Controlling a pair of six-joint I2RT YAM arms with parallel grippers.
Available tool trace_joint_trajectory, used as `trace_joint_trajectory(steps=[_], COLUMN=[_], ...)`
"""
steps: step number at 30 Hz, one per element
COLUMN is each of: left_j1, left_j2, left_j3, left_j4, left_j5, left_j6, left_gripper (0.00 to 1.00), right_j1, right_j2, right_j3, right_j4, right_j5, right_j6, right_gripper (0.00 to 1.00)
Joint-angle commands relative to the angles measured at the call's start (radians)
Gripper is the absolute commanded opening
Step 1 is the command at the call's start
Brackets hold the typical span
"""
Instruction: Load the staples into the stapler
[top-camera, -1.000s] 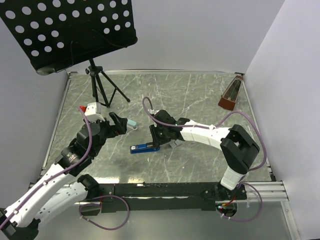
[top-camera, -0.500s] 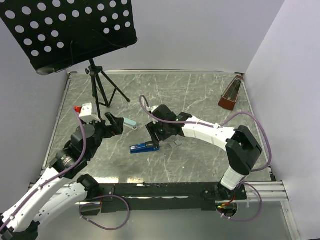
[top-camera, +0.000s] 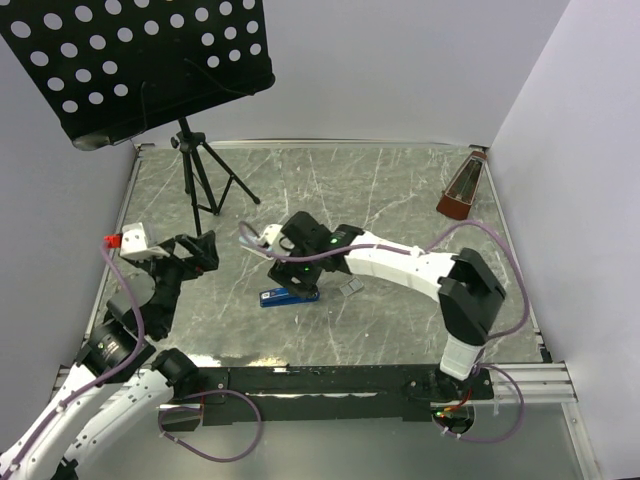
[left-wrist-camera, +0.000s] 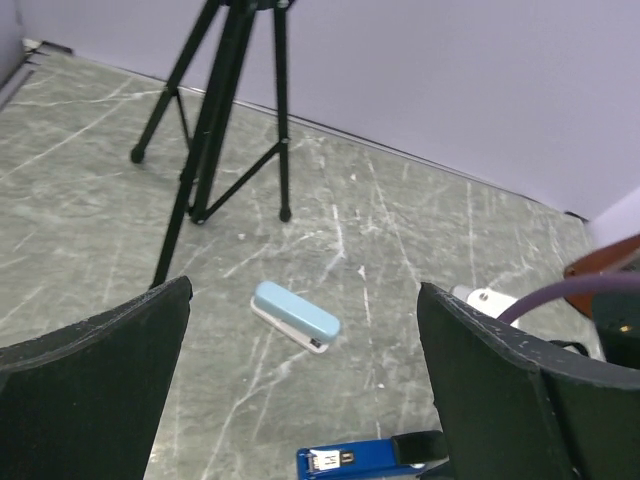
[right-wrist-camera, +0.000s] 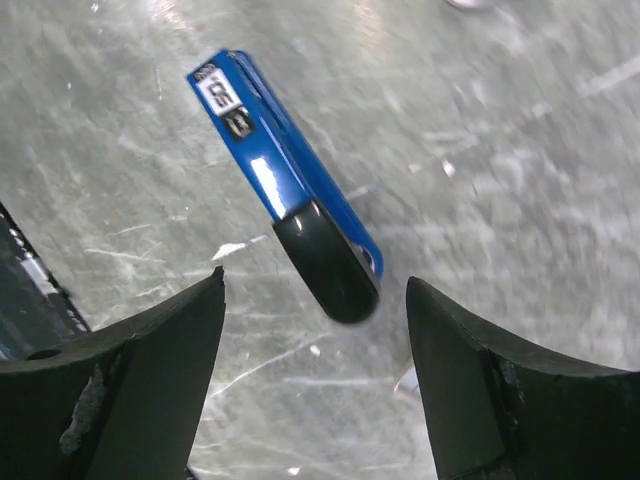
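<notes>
Obstacles for you: tripod (top-camera: 205, 185) legs, far L; pale blue 2nd stapler betw. tripod & stapler (top-camera: 288, 295); R arm (top-camera: 390, 262) hangs over stapler. Free room: bare table (top-camera: 400, 330) near & R side; metronome (top-camera: 462, 190) in far R corner.

We see a table (top-camera: 400, 190) topped in a grey stone-look sheet with pale veins. It is smooth, with a soft sheen and blurred reflections. The stapler (right-wrist-camera: 275, 170) has a glossy blue plastic shell that catches bright highlights, and its rounded end is glossy black. The fingers (right-wrist-camera: 130, 390) of the right gripper (right-wrist-camera: 315, 288) look like matt black plastic, scuffed and flecked pale at the edges; those of the left gripper (left-wrist-camera: 305, 292) show the same dull, worn finish. A pale blue second stapler looks like smooth, satin plastic. The tripod (left-wrist-camera: 215, 110) legs are black with a slight sheen — they look like metal to us. The arm shells (top-camera: 400, 265) are glossy white plastic.
</notes>
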Motion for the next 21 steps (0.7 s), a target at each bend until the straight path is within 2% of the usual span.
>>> trace_joint_trajectory(steps=[1, 7, 10, 15, 21], left_j1=[0.006, 0.012, 0.025, 0.04, 0.066], left_j2=[-0.052, -0.077, -0.072, -0.071, -0.072], left_j3=[-0.046, -0.063, -0.063, -0.066, -0.071], left_j4=[0.053, 0.067, 0.067, 0.069, 0.075], left_j5=[-0.077, -0.088, -0.077, -0.056, -0.033], left_j6=[0.033, 0.057, 0.063, 0.067, 0.065], left_gripper=[0.99, 0.99, 1.0, 0.99, 0.99], right_j1=[0.026, 0.034, 0.031, 0.009, -0.096], right_j2=[0.074, 0.173, 0.207, 0.229, 0.172], right_j3=[0.07, 0.142, 0.16, 0.156, 0.091], right_j4=[-0.038, -0.089, -0.095, -0.093, -0.049], right_j5=[0.009, 0.043, 0.048, 0.088, 0.095], right_j6=[-0.123, -0.164, -0.17, -0.155, -0.103], right_gripper=[0.78, 0.75, 0.68, 0.31, 0.24])
